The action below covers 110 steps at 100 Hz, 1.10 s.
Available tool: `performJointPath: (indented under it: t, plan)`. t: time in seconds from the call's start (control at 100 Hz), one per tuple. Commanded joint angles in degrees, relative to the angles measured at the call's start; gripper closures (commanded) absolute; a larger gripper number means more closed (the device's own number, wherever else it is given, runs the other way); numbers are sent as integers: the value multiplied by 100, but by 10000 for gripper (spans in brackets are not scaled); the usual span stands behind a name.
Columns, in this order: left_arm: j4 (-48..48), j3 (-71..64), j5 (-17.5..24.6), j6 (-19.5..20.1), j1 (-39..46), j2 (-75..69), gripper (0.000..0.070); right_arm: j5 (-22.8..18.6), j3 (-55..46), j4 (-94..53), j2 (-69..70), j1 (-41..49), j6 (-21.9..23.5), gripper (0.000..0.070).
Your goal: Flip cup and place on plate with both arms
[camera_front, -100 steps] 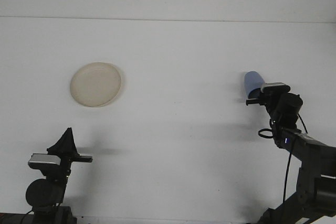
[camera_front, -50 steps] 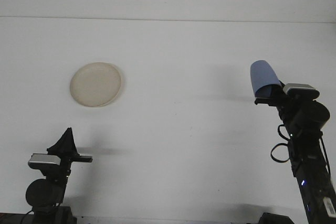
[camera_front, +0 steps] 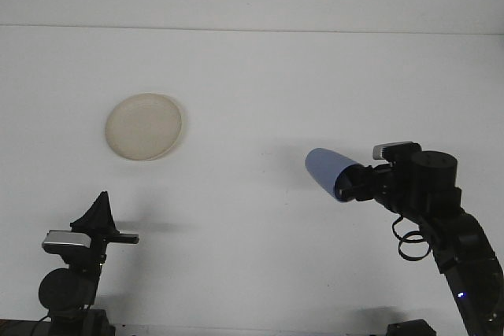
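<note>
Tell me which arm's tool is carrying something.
The right tool, which grips the pale blue plastic cup sideways above the white table. The left tool holds nothing.

Even, fairly dim overhead light leaves the white table (camera_front: 260, 100) greyish, darkening toward the corners; there is no glare. Soft, faint shadows fall on the surface: one to the right of the plate (camera_front: 144, 127), one near the blue cup (camera_front: 328, 174), a darker streak beside the left gripper (camera_front: 96, 216). Focus is slightly soft overall; the dark arms lose detail; edges show no clear distortion.
</note>
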Motion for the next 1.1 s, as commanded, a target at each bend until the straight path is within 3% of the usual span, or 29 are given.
performJointPath:
  t: [0.0, 0.19, 0.34, 0.69, 0.91, 1.09]
  plan:
    - [83, -109, -11, 74, -9, -9, 687, 81, 483, -570, 319, 369, -348, 700]
    - [81, -109, -11, 72, -9, -9, 687, 964, 1729, -2157, 1338, 1482, -892, 700]
    - [66, -109, -11, 72, -9, -9, 687, 1460, 2387, -2791, 2114, 2240, -1029, 700]
    - [39, -109, -11, 72, -9, -9, 687, 1768, 2771, -3008, 3493, 3410, -1071, 700]
    - [39, -109, -11, 74, -9, -9, 687, 2164, 2774, -3032, 3897, 3904, -1069, 700]
    - [35, -109, -11, 72, -9, -9, 687, 2199, 2774, -2973, 4019, 4103, -1075, 700]
